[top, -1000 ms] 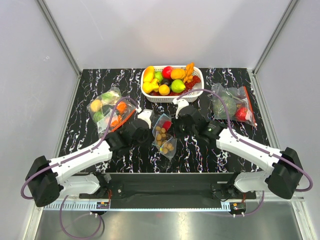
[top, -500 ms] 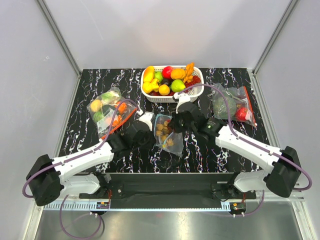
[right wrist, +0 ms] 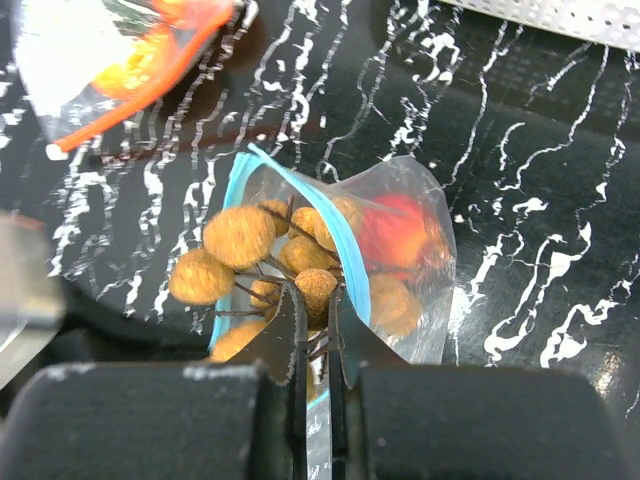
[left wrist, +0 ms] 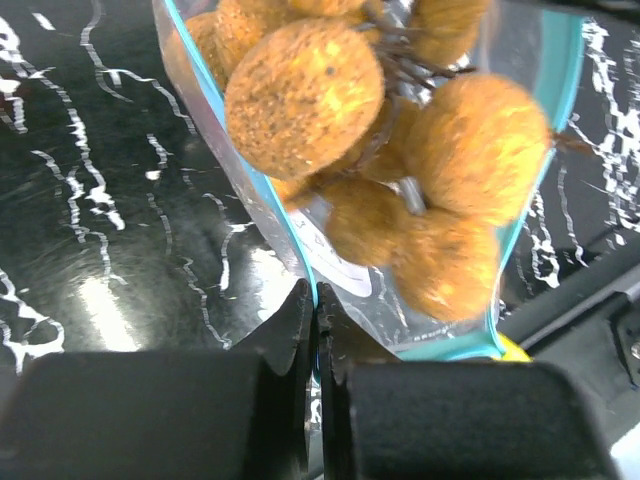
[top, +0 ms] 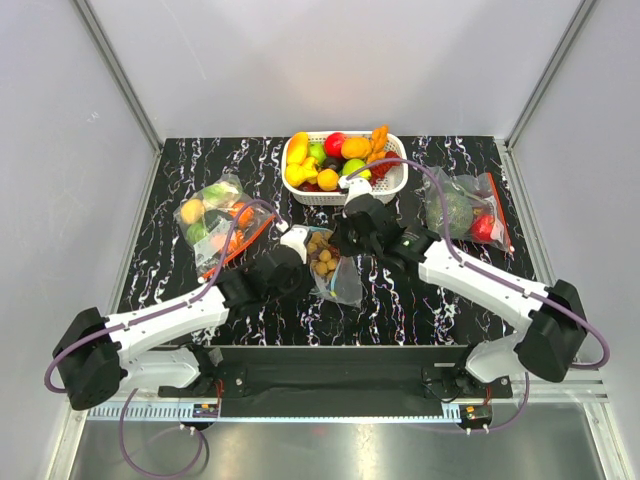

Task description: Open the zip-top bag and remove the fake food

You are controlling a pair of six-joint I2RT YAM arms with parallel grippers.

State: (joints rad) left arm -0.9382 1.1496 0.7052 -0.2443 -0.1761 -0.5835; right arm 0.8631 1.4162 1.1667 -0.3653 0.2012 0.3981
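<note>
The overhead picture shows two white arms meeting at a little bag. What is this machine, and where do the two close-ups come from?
It is a robot: two arms bolted to the near edge of a black marbled table. The overhead picture comes from a fixed camera above. Each close-up comes from a camera on one wrist, so the dark prongs at the bottom are that arm's own hand. The right hand pinches the bunch of tan-brown balls, and the left hand pinches one lip of the zip-top bag, its mouth parted. Inside are tan-brown balls and a red fruit. Behind stand a fruit basket, a left-side bag and a right-side bag.
</note>
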